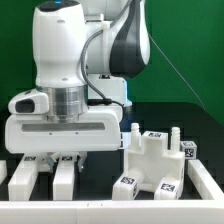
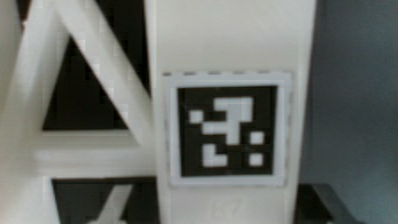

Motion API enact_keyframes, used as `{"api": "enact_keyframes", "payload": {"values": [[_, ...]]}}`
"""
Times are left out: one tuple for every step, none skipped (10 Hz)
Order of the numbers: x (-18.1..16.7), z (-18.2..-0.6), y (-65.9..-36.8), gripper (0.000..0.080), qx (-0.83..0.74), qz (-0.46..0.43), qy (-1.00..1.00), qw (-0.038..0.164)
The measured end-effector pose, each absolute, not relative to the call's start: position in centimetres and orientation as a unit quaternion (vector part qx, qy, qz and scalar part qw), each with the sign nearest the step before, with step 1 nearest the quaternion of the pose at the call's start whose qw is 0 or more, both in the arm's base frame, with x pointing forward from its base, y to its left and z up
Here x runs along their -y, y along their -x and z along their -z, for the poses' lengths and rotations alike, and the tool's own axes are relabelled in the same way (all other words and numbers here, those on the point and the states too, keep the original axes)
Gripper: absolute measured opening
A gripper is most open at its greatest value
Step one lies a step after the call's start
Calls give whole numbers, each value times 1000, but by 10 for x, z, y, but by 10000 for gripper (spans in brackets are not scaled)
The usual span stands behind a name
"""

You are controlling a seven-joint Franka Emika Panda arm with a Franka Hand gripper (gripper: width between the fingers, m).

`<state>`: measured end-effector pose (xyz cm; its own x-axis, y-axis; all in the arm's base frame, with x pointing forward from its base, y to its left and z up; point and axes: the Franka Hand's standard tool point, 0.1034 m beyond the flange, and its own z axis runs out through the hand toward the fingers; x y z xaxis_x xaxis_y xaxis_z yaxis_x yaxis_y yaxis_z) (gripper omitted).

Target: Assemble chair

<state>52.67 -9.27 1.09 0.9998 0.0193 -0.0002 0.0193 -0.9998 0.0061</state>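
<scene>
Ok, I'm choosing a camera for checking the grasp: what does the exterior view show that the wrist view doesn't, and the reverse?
Exterior view only: the arm, its gripper low over white leg bars at the exterior view's left, and a blocky tagged chair part to the right. Wrist view only: one tag close up on a white bar, its pattern readable. Both: white chair parts; the wrist view shows the jaws astride the bar.

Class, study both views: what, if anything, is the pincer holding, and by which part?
Cannot be told. The pincer hangs low at a white plastic leg bar bearing a black-and-white tag, but whether it has hold of the bar does not show.
</scene>
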Motion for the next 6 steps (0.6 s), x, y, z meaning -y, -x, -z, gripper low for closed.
{"api": "enact_keyframes", "payload": {"values": [[93, -11, -527, 285, -10, 0, -1000, 3], [93, -11, -527, 285, -10, 0, -1000, 3], [93, -11, -527, 285, -10, 0, -1000, 3], [93, -11, -526, 285, -9, 2, -1000, 3], [98, -25, -526, 286, -1, 21, -1000, 0], [100, -54, -529, 286, 20, 30, -999, -5]]}}
